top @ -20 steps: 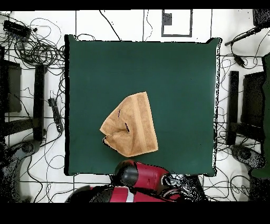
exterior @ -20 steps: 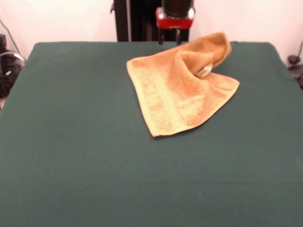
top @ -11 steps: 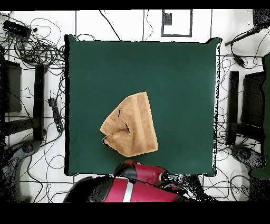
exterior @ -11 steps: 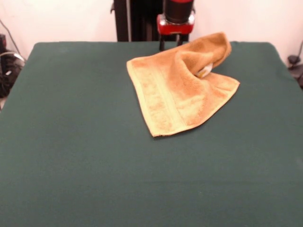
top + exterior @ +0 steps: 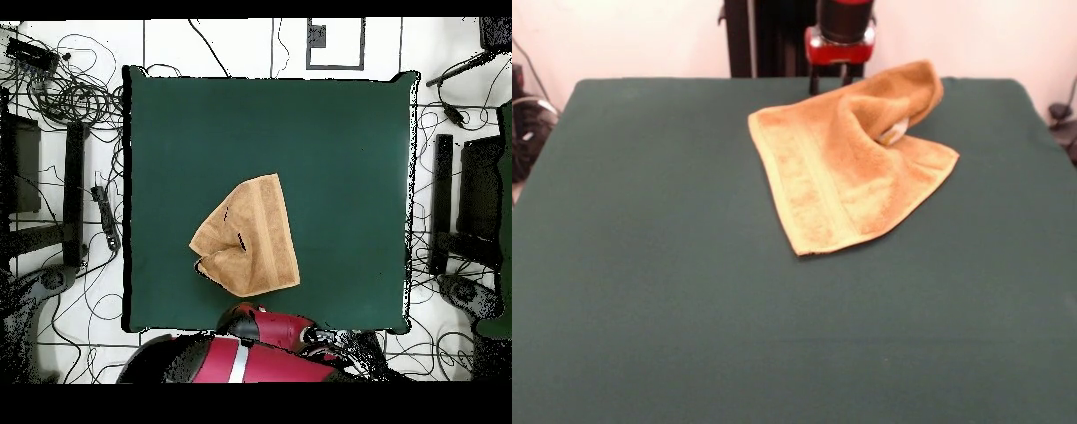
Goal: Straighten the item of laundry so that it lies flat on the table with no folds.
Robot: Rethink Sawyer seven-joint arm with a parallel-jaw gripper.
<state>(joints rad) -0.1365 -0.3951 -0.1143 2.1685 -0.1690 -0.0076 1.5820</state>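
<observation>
One large rectangular table covered in plain dark green cloth (image 5: pixel 644 291) is seen, and on it one small golden-orange terry towel with woven border bands (image 5: pixel 843 172), from whose folds one small white label (image 5: pixel 893 134) peeps out; one red and black arm (image 5: pixel 270 345) is counted, carrying one gripper (image 5: pixel 830 82). In the front view the towel is found in the far half of the table, right of centre, toward one o'clock from the table's middle. The gripper is held just behind the towel's far edge, so that the cloth lies from it toward five o'clock in that view; in the overhead view, where the arm is seen at the table's bottom edge, the towel lies just above it, toward twelve o'clock. The towel's long axis, as it lies, is judged to run from about one o'clock to seven o'clock in the front view, with the flat banded part spread toward seven o'clock and one corner folded over into a raised hump at the one o'clock end, nearest the gripper. That folded corner is judged to be what must be drawn out for the cloth to lie flat. Two dark finger tips are seen slightly apart below the red wrist, with nothing held between them, so the gripper is taken to be unclosed and empty.
</observation>
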